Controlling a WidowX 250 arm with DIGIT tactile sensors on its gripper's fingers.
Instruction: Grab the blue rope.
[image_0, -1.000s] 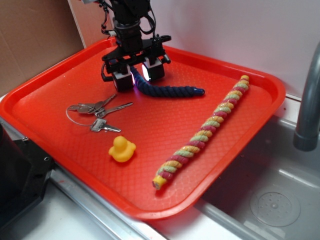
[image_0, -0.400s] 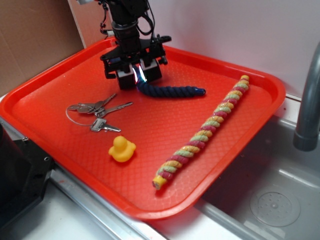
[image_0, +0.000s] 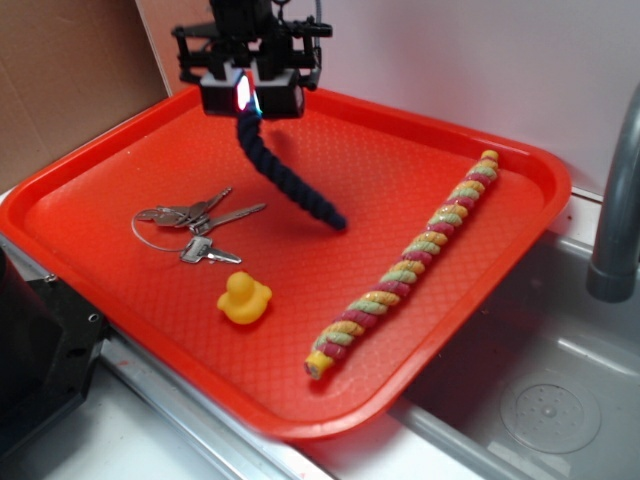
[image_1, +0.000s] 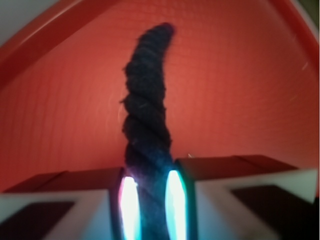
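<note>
Red tray (image_0: 420, 140) is sitting beside a sink (image_0: 540, 400). Lying on it: keys (image_0: 195, 225) below the tool (image_0: 250, 95), yellow duck (image_0: 244, 298) nearer the camera, multicoloured rope (image_0: 410, 265) well off to the side.

No legible text anywhere.

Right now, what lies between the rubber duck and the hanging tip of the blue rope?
Only bare red tray shows between the rubber duck and the tip of the blue rope in the exterior view. The keys sit off to the side.
</note>
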